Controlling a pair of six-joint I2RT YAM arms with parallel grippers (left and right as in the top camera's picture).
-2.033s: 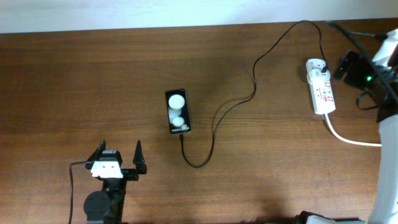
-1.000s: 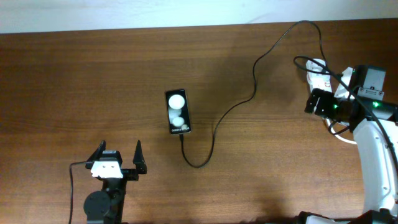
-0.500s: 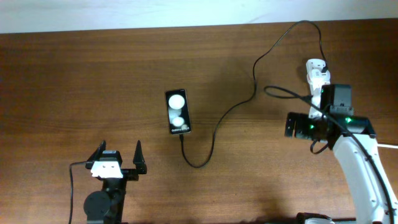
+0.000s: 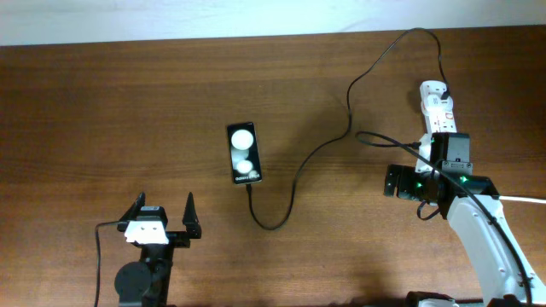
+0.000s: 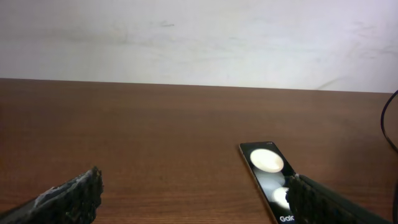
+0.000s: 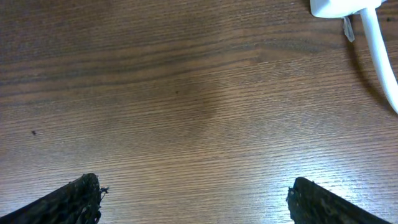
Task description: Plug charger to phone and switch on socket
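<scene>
Tabletop (image 4: 128,102) of dark wood fills the overhead view, with a pale wall along its top edge. Your white right arm (image 4: 486,239) comes in from the lower right corner; its wrist sits right of centre, just below the visible part of the socket (image 4: 435,107). The right gripper (image 6: 196,199) is released; in its own camera the two fingertips stand wide apart at the bottom corners over bare wood, grasping nothing. Your left arm (image 4: 141,273) sits at the lower left; the left gripper (image 4: 163,209) is also released, its fingers spread and empty, pointing up the frame towards the phone (image 4: 244,153).

The socket lies upright in the frame at the upper right; its lower end is hidden by the right wrist, and you cannot tell how its switch stands. Its end and the thick white cord (image 6: 379,56) show at the upper right of the right wrist view.

The phone lies flat at centre, long side upright, well apart from both grippers. The charger (image 4: 320,149) runs from the socket's top end, arcs up and left, then snakes down and loops to the phone's lower end; its tip (image 4: 248,188) touches that end, but you cannot tell if it is seated.
</scene>
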